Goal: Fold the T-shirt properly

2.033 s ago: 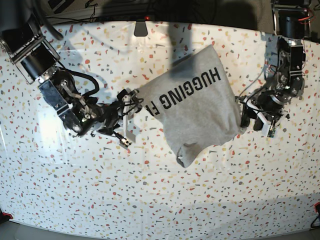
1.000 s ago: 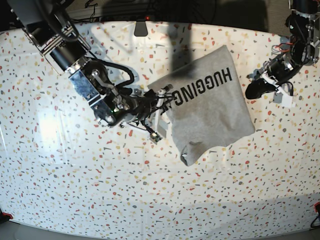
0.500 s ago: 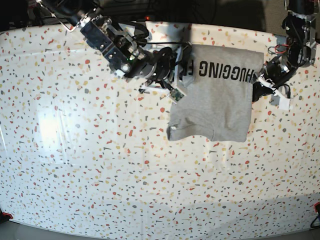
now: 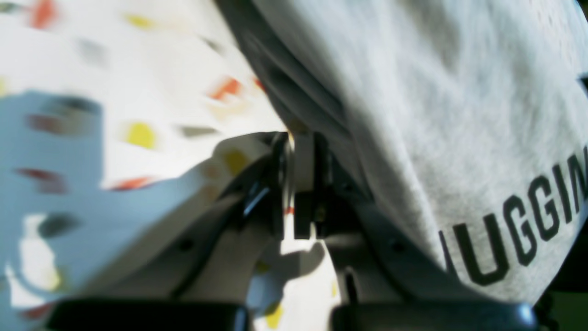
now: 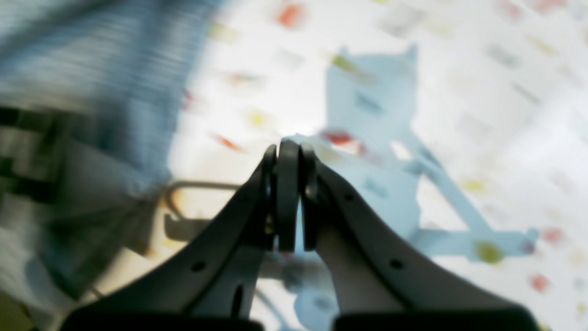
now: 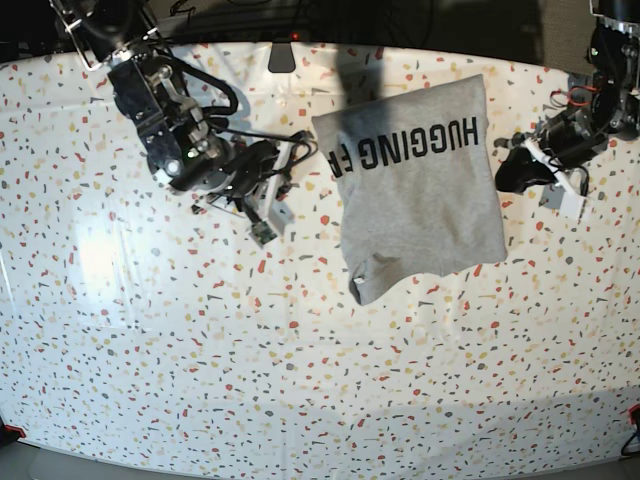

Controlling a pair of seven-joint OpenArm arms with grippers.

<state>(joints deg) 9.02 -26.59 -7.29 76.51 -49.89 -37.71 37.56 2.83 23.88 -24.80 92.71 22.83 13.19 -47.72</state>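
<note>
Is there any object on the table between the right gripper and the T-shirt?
No. Between the right gripper and the T-shirt only bare speckled table shows. Nothing visible blocks the way.

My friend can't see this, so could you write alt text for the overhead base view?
A folded grey T-shirt with black lettering lies on a speckled table. Both robot arms are clear of it: the right gripper to its left and the left gripper to its right, both shut.

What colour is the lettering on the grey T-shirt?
Black, on the heather-grey cotton T-shirt; clearest in the base view.
</note>
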